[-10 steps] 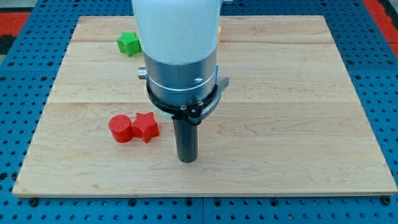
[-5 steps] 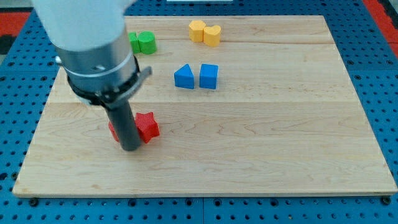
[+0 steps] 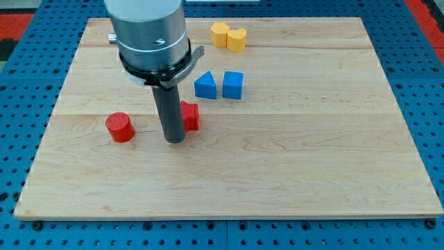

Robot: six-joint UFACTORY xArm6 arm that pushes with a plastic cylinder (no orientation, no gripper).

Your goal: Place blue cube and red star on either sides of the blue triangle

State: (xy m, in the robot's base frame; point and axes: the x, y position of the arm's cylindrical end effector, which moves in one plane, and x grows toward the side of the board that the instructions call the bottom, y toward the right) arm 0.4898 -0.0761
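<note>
The blue triangle (image 3: 205,85) lies a little above the board's middle, with the blue cube (image 3: 233,85) just right of it, a small gap between them. The red star (image 3: 189,116) lies below and left of the triangle, partly hidden by the rod. My tip (image 3: 174,139) rests on the board just left of and below the star, touching it or nearly so. The arm's white and grey body covers the board's upper left.
A red cylinder (image 3: 119,127) stands apart at the view's left of my tip. Two yellow blocks (image 3: 228,35) sit together near the board's top edge. The wooden board (image 3: 333,153) lies on a blue perforated table.
My tip swung left to the red pair, then moved right and up, pushing the red star away from the red cylinder toward the blue triangle. The cylinder has shifted a little left.
</note>
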